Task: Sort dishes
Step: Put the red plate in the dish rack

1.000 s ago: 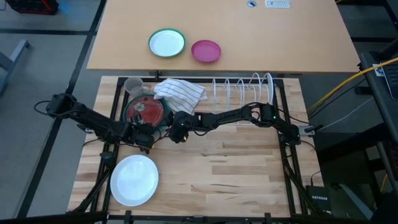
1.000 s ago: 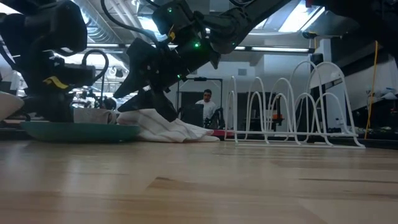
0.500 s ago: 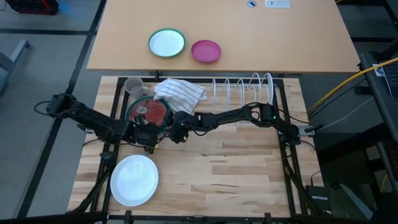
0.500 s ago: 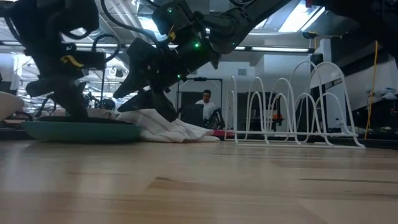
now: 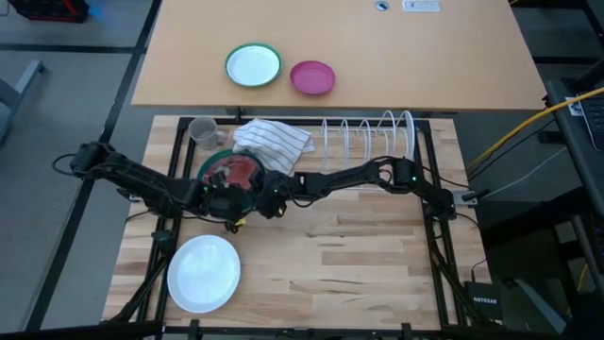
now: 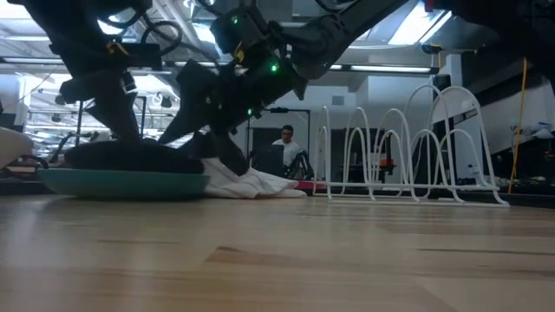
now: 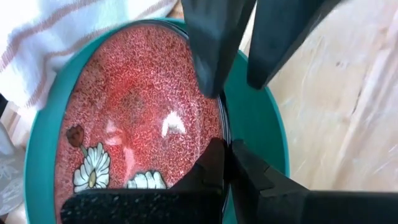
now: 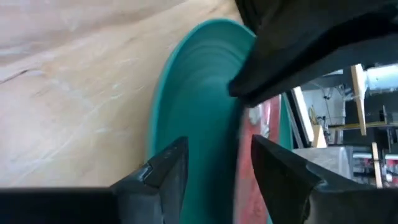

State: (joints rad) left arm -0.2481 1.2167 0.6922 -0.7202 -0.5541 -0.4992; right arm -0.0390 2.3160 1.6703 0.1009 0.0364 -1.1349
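A red-brown glossy plate (image 5: 231, 172) with daisies lies on a dark green plate (image 7: 255, 124) at the table's far left. My left gripper (image 7: 227, 163) is shut on the red-brown plate's near right rim. My right gripper (image 8: 217, 168) is open at the same side. One of its fingers (image 7: 214, 43) is over the red-brown plate and the other is over the green plate, inside its rim (image 8: 193, 93). I cannot tell whether it touches. A larger white plate (image 5: 203, 272) lies flat at the near left. My left gripper pinches the red-brown plate's rim (image 7: 225, 134) between its two fingers, on the side toward the table's near right. The fingers come from the left, slanting down. The plate's far part rests on the green plate, and its held edge looks raised in the low view (image 6: 130, 156).
A striped towel (image 5: 274, 140) lies just behind the plates, touching them. A white wire dish rack (image 5: 370, 137) stands at the far middle, and a grey cup (image 5: 201, 129) at the far left. A small green-rimmed plate (image 5: 253, 64) and a pink bowl (image 5: 312, 76) sit on the other table.
My left gripper has moved toward the table's right, along the plates' near side to the red-brown plate's rim. Both plates have slid slightly right. In the low view the red-brown plate's near edge has risen above the green plate.
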